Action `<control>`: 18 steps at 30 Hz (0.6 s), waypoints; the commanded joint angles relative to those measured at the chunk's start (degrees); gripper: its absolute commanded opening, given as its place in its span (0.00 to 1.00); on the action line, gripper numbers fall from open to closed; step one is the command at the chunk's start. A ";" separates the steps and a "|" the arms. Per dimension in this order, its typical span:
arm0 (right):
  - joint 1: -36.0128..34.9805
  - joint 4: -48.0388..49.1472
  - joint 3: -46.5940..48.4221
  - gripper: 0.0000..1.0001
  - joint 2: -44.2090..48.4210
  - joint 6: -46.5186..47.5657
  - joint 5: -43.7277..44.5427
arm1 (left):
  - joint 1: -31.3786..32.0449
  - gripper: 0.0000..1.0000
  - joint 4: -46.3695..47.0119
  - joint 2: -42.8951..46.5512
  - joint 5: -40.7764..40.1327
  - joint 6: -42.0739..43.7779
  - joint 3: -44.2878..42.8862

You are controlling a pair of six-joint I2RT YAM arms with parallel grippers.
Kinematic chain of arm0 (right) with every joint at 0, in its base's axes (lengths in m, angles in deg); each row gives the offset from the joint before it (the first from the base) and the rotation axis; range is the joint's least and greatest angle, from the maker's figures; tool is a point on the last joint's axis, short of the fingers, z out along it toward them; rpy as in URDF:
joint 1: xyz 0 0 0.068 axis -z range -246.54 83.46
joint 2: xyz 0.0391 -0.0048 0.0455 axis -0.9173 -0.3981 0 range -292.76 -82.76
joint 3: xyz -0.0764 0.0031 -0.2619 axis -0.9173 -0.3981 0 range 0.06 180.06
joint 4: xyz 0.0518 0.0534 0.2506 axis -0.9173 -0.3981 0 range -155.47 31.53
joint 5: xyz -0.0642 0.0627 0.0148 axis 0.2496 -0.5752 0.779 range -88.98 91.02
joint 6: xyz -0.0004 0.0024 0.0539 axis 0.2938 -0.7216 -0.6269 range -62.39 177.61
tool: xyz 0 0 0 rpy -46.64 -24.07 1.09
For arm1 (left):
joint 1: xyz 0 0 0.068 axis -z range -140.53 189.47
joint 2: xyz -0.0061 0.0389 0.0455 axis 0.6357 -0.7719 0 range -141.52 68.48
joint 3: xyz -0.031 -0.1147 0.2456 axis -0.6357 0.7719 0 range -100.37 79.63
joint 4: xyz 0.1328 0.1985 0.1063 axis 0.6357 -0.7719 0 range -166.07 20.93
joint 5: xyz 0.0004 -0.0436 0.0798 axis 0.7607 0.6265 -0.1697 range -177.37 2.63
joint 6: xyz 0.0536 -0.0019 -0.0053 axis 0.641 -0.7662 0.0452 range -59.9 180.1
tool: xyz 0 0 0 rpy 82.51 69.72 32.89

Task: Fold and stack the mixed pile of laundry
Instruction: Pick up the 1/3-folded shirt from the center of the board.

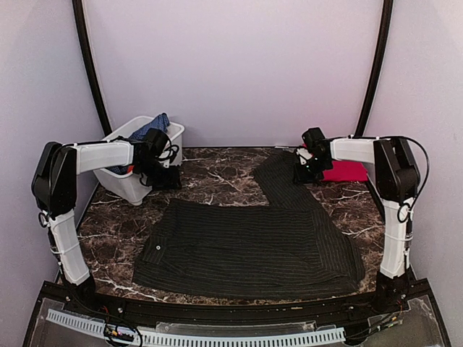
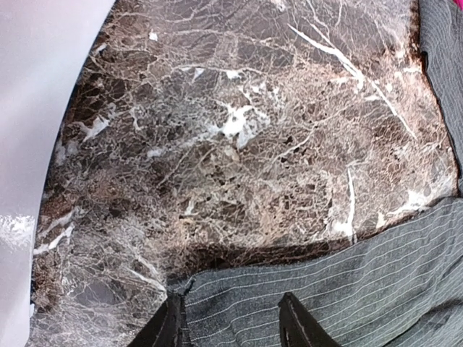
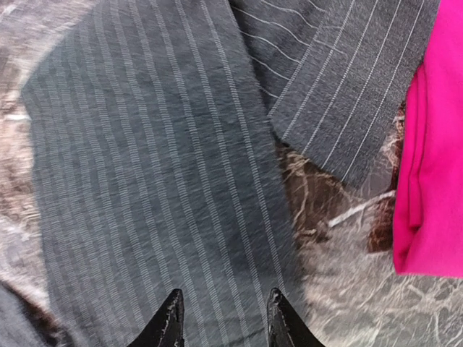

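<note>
Step in hand, as judged: laying out the pinstriped shirt [image 1: 246, 249] for folding. It lies flat at table [image 1: 217, 177] centre toward 6 o'clock, dark charcoal, nearly smooth, its sleeve [image 1: 278, 177] running to 1 o'clock. The left gripper [image 2: 231, 329] is at 10 o'clock over the shirt's corner and the right gripper [image 3: 226, 322] is over the sleeve; both have jaws parted and hold nothing. Next move: pinch the sleeve and fold it inward. The red cloth [image 1: 346, 171] lies at 2 o'clock.

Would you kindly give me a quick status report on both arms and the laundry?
Left gripper, right gripper: jaws open, empty. Pinstriped shirt spread flat, unfolded. Red cloth beside its sleeve; nothing blocking.
</note>
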 commanded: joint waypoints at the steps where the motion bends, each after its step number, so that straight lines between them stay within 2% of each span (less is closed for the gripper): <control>1: 0.27 -2.46 4.04 0.37 -3.49 2.45 4.58 | -0.03 0.45 -1.63 0.28 -1.20 2.47 -2.09; 5: 0.27 -3.64 6.62 0.37 -6.21 2.97 8.42 | -0.03 0.46 -1.85 -0.38 -2.00 3.34 -2.11; 12: 0.22 -7.47 11.10 0.37 -11.52 3.94 8.47 | -0.03 0.46 -1.63 -0.99 -2.43 3.29 -1.94; 14: 0.22 -8.28 12.04 0.34 -12.16 4.34 7.32 | -0.03 0.46 -1.37 -1.13 -2.39 3.44 -1.84; 18: 0.29 -9.05 12.56 0.18 -12.35 5.47 4.29 | -0.03 0.46 -1.87 -1.76 -2.48 3.94 -1.80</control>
